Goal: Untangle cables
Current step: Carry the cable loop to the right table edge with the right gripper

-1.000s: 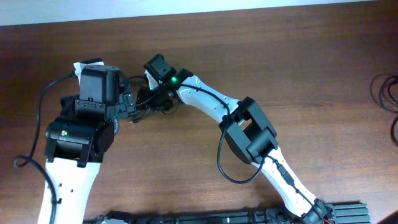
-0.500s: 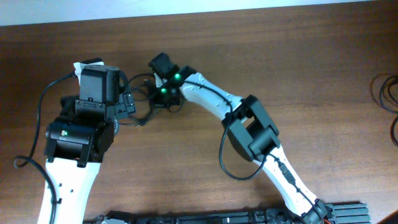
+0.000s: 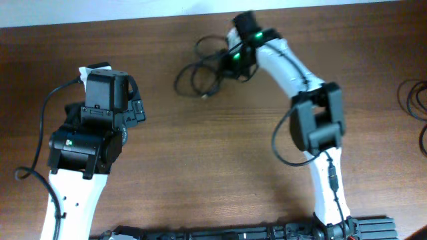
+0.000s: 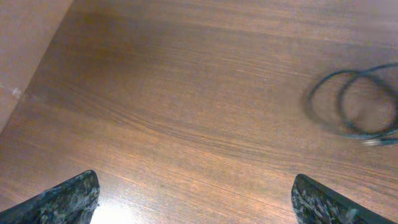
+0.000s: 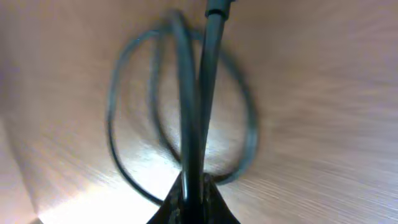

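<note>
A tangle of thin black cables (image 3: 200, 70) lies in loops on the wooden table at the back middle. My right gripper (image 3: 235, 61) is shut on a strand of it at its right end; the right wrist view shows the cable (image 5: 193, 124) pinched between the closed fingers (image 5: 193, 196), with blurred loops beyond. My left gripper (image 3: 138, 110) is open and empty at the left, well apart from the cables; in the left wrist view its fingertips (image 4: 199, 202) frame bare table and cable loops (image 4: 354, 106) lie far right.
More black cable (image 3: 417, 100) lies at the table's right edge. A white wall edge runs along the back of the table (image 3: 133, 160). The left arm's own cable loops beside its base at the left.
My right gripper has dragged the cable tangle right and back, away from the left gripper. The left gripper stays in place, open.
</note>
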Controlling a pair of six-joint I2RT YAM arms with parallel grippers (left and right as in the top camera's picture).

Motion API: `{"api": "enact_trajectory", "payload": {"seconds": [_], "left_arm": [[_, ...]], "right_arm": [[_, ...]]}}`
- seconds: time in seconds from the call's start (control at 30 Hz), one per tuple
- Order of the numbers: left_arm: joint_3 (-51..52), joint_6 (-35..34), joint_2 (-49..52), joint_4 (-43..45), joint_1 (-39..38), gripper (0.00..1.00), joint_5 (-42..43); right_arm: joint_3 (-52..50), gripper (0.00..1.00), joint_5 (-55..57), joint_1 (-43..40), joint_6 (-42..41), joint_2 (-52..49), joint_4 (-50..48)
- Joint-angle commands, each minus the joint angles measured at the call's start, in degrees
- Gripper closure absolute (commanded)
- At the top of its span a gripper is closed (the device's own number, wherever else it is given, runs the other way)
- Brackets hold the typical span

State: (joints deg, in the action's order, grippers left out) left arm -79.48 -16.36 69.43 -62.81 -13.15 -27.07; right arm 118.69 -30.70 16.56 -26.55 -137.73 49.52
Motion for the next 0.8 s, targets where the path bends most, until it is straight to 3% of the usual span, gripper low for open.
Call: {"api": "enact_trajectory", "payload": {"seconds": [0.0,0.47,0.77], "left_arm": [[-0.4,-0.9,-0.7,0.1,0.2,0.01,-0.8],[-0.4,-0.9,-0.7,0.1,0.2,0.01,-0.8],[-0.4,-1.0,-0.7,0.1,0.2,0.01,-0.8]], "right_arm": [[-0.4,0.96,0.6,-6.4,2.6,6.6,0.5],[-0.4,0.96,-3.8,-37.9,2.8,11.0,9.6],[-0.4,0.96,-3.5,-52.7,11.7,11.0,14.8]]}}
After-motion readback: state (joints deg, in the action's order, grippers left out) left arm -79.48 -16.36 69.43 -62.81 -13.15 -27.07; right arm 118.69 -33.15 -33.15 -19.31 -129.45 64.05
